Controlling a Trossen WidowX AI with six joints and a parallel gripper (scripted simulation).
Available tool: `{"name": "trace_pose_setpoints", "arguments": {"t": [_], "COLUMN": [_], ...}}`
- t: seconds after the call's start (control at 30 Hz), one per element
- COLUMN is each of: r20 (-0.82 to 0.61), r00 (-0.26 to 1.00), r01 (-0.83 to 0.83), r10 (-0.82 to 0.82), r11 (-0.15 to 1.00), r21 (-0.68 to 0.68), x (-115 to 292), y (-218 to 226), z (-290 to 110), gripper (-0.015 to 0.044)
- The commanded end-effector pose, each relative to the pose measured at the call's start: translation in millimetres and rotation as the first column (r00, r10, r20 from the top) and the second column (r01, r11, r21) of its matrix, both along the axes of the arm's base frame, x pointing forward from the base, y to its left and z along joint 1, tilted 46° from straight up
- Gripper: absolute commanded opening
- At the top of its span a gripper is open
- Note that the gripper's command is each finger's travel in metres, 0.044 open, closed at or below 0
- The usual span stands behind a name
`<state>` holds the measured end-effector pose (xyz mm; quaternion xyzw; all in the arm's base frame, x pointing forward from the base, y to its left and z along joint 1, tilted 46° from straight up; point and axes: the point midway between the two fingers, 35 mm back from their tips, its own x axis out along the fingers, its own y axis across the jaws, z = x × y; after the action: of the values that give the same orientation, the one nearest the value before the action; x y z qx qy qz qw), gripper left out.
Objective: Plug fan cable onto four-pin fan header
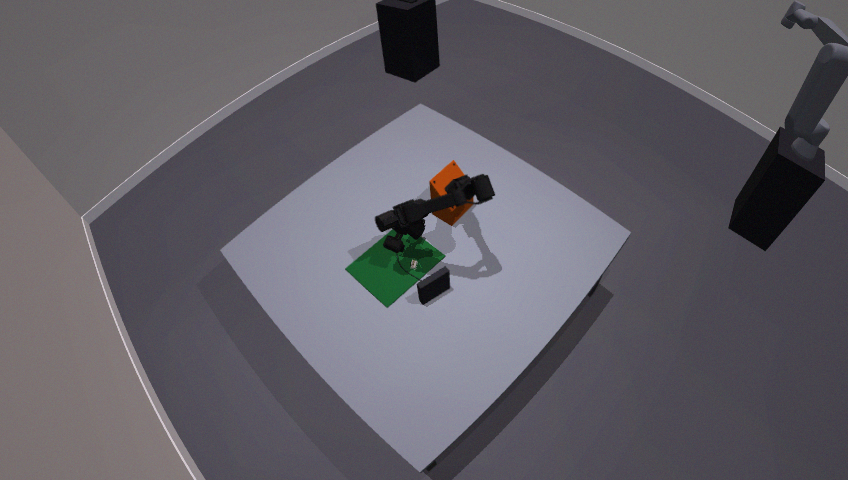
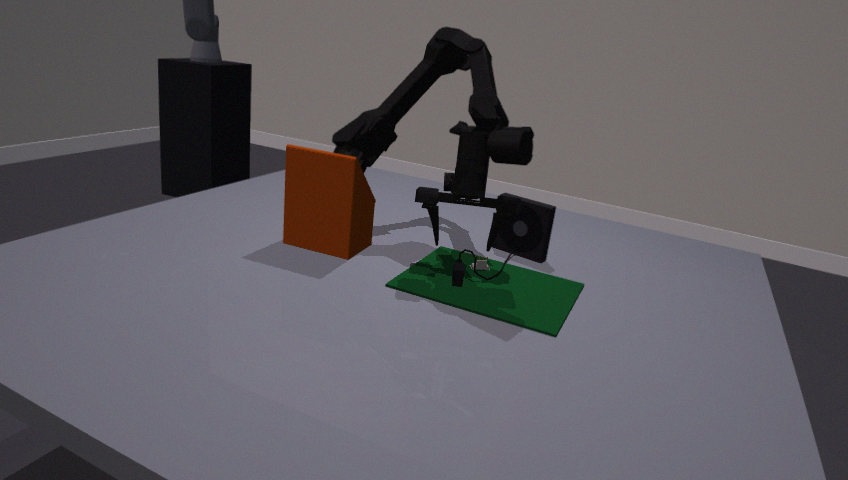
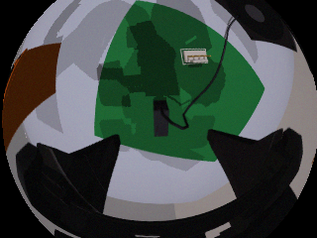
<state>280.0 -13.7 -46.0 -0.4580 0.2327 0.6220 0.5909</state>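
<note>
A green board [image 1: 374,280] [image 2: 529,300] [image 3: 241,93] lies flat on the table. The small white four-pin header [image 1: 412,262] [image 2: 487,267] [image 3: 194,58] stands on it. The black plug [image 2: 457,274] [image 3: 160,119] rests on the board a short way from the header, apart from it. A thin black cable [image 2: 496,275] [image 3: 214,82] joins it to the black fan [image 1: 433,285] [image 2: 521,228] [image 3: 254,14], which stands upright at the board's edge. My gripper [image 1: 393,242] [image 2: 465,237] [image 3: 165,137] is open wide and empty. It hangs above the board over the plug, touching nothing.
The orange block [image 1: 446,184] [image 2: 324,202] [image 3: 27,93] at my arm's base stands just behind the board. Black pedestals [image 1: 408,38] [image 1: 776,190] [image 2: 204,124] stand on the floor off the table, one with a grey arm [image 1: 812,89].
</note>
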Motion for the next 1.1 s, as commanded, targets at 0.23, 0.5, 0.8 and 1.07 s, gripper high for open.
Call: {"name": "trace_pose_setpoints", "arguments": {"t": [0.23,0.5,0.8,1.07], "r20": [-0.009,-0.009,-0.009,-0.009], "r00": [1.0,1.0,1.0,1.0], "r01": [0.005,0.005,0.005,0.005], "r10": [-0.005,-0.005,-0.005,-0.005], "r11": [1.0,1.0,1.0,1.0], "r21": [0.009,0.01,0.011,0.011], "x": [-1,0,0,0], "y": [13,23,33,33], "z": [-13,-22,-31,-32], "gripper": [0.044,0.044,0.044,0.044]}}
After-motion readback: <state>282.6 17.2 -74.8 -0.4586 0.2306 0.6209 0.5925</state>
